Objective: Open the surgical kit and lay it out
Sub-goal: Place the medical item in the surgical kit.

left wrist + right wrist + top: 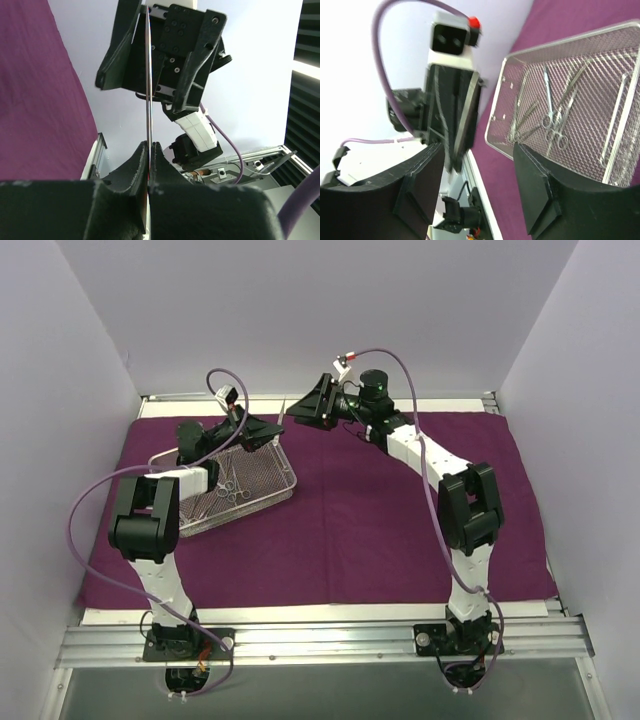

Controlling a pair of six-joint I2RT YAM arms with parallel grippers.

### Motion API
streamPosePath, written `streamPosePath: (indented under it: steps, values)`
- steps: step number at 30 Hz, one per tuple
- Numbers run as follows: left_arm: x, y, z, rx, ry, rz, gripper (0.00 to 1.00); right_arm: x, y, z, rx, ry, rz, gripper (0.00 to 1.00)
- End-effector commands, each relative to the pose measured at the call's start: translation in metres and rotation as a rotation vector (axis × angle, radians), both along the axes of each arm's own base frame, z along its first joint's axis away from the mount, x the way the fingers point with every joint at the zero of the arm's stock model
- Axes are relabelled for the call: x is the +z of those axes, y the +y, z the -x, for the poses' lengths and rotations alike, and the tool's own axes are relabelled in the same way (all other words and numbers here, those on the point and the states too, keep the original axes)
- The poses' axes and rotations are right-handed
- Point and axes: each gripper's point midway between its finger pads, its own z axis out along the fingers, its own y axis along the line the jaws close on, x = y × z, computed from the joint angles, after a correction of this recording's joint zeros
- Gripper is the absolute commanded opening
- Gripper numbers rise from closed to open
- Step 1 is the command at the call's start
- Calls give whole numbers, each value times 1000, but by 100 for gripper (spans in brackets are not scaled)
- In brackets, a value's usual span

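Nearest us, our left gripper [149,148] pinches a slim instrument [148,75] upright, upper centre of the top view, just up-right of the tray [287,486] on the cloth [380,525], and our right gripper [479,155] stands half open at its tip: a handover, we judge, needing a square close before release.

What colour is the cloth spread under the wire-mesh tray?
The cloth is dark magenta-purple, seen best in the top external view.

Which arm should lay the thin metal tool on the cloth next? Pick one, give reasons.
Probably the right. The left gripper is shut on the tool, but close by the tray; the right gripper stands open at the tool's free end, with bare cloth on its side.
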Motion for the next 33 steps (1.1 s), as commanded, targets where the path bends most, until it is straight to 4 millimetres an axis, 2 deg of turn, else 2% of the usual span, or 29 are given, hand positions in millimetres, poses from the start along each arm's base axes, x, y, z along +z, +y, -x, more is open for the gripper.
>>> streamPosePath:
  steps: [1, 6, 13, 16, 17, 18, 20, 21, 22, 23, 24, 25, 26, 27, 28, 29, 30, 32, 33]
  values:
    - [24, -2, 15, -11, -109, 24, 2, 47, 9, -2, 10, -118, -89, 56]
    - [22, -2, 16, -15, -102, 25, 2, 46, 19, 1, 27, -104, -108, 51]
    - [28, -4, 17, -21, -118, 37, 2, 35, 35, 5, 68, -73, -95, 38]
    - [27, -4, 18, -23, -116, 37, 2, 34, 38, 8, 77, -71, -94, 20]
    - [28, -4, 18, -24, -118, 37, 2, 35, 38, 7, 74, -71, -93, 4]
    - [30, -4, 19, -26, -127, 37, 2, 33, 37, 7, 69, -66, -89, 0]
    - [29, -5, 19, -31, -126, 30, 19, 34, 33, 6, 55, -92, -66, 0]
    - [28, -5, 19, -33, -125, 23, 25, 26, 30, 3, 24, -63, -28, 0]
    - [27, -4, 20, -29, -141, 8, 31, 26, 24, -2, 1, -69, -4, 0]
    - [24, -4, 20, -31, -139, -5, 33, 26, 19, -3, -15, -71, 23, 0]
    - [18, -5, 21, -50, -115, -27, 35, 9, 10, -8, -52, -49, 108, 0]
    - [15, -3, 21, -46, -139, -53, 40, 4, 5, -10, -68, -50, 152, 0]
    - [6, 1, 18, -39, -98, -77, 93, 8, -3, -13, -89, -64, 193, 0]
    - [1, 5, 18, -38, -88, -99, 94, -11, -15, -7, -86, -36, 302, 0]
    - [0, 9, 18, -16, -143, -138, 94, -17, -26, -12, -129, -42, 367, 0]
    - [-14, 19, 12, 1, -58, -174, 94, -13, -36, -15, -154, -60, 416, 0]
    - [-23, 25, 10, 22, -126, -236, 94, -31, -52, -5, -157, 1, 517, 0]
    - [-21, 39, 3, 68, -155, -325, 94, -45, -86, -9, -210, -45, 709, 0]
    - [-47, 47, 9, 59, 34, -392, 94, -60, -109, 0, -224, 10, 818, 0]
